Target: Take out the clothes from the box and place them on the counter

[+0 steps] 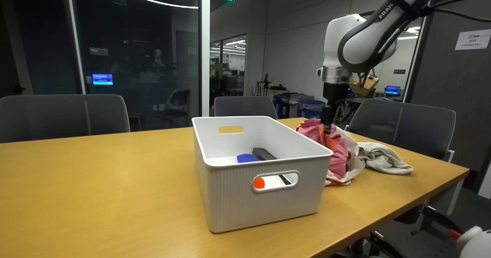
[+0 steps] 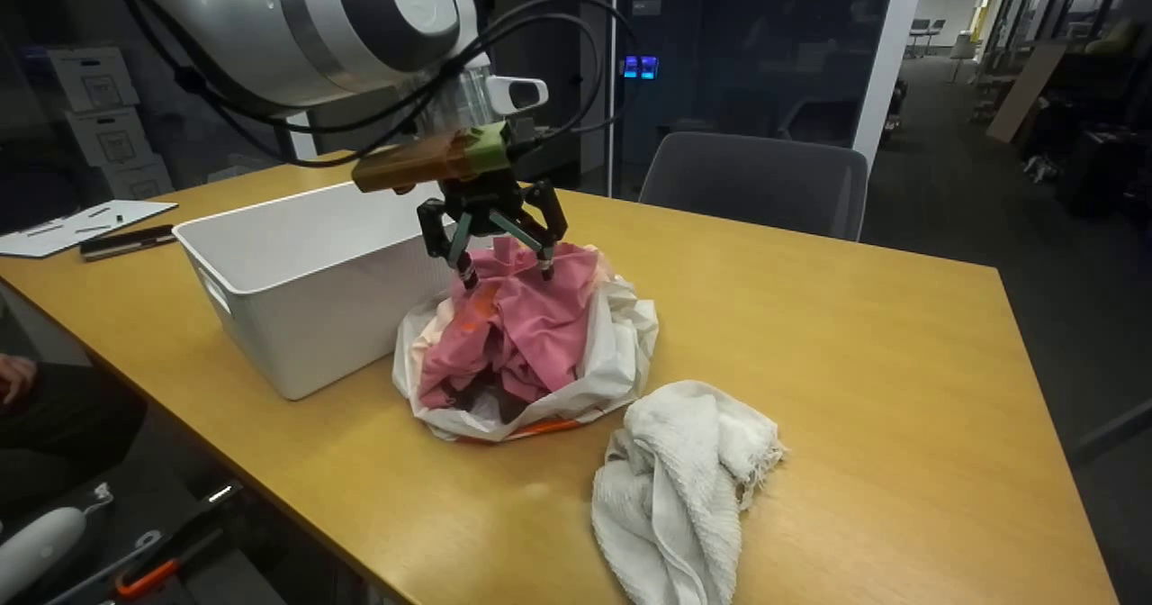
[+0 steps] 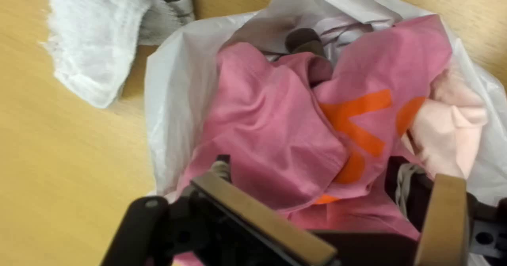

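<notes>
Gripper (image 2: 508,272) spread wide, gripping nothing, over pink garment (image 2: 551,328); fingertip contact uncertain. Garment bunched in white bag (image 2: 623,353) on counter (image 2: 846,344), outside box (image 2: 333,326); in exterior view, box at ten o'clock from bag, white towel (image 2: 677,492) between four and five. Step, presumably: garment release. Next, likely: empty lift toward twelve o'clock, fabric unsnagged.

Under the black gripper (image 2: 507,274), a pink garment (image 3: 261,139) is showing orange print (image 3: 368,99) beside peach cloth (image 3: 447,127) in a white bag (image 3: 178,99), while a ribbed pale-grey box (image 1: 264,212) beside the gripper and whitish cloth (image 2: 670,488) farther off are contrasting with the tan counter (image 1: 96,189).
</notes>
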Controlling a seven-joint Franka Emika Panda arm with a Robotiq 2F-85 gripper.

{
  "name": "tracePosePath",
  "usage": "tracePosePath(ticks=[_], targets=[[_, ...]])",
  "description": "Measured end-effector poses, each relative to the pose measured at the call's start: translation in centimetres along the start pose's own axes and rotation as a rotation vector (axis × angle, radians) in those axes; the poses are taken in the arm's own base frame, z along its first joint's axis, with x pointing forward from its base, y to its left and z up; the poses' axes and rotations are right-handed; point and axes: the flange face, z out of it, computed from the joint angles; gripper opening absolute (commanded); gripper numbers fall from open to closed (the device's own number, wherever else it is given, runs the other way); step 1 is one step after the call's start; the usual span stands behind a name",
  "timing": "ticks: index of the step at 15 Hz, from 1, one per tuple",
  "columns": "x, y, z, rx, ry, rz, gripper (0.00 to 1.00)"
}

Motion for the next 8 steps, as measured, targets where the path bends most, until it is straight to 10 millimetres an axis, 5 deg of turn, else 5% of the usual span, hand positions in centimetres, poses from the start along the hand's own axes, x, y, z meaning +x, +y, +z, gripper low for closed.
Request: tracePosePath(ticks=[4, 8], targets=[[1.4, -2.1, -3.2, -0.092, 0.056, -0.080, 1.00], [3.9, -6.2, -7.6, -0.033, 0.141, -0.068, 1.00]])
